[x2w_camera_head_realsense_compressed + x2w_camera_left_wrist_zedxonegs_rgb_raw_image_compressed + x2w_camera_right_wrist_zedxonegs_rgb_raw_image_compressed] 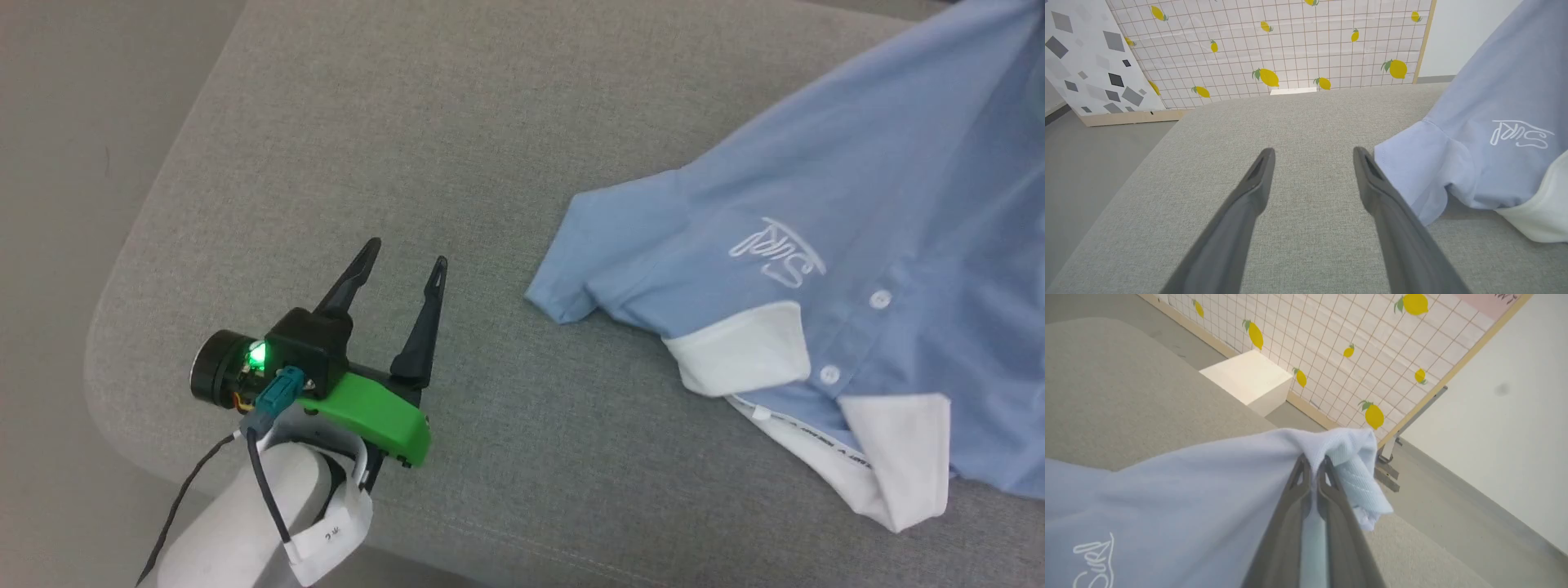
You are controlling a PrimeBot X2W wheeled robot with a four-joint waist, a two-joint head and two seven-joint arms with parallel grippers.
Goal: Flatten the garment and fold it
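Note:
The garment (841,204), a light blue polo shirt with white collar, buttons and cursive logo, lies on the right of the grey cushion (457,163), its far part lifted off the surface. My left gripper (408,255) stands open over bare cushion, left of the sleeve, empty. In the left wrist view the open left gripper (1314,154) has the garment's sleeve (1421,163) just right of its right finger. In the right wrist view my right gripper (1314,462) is shut on a bunched edge of the garment (1208,490), holding it above the cushion.
The cushion's rounded corner and left edge (114,310) drop to grey floor. A lemon-patterned grid panel (1290,41) stands beyond the cushion, with a white box (1247,377) at its foot and a panel with grey shapes (1086,61) to the left.

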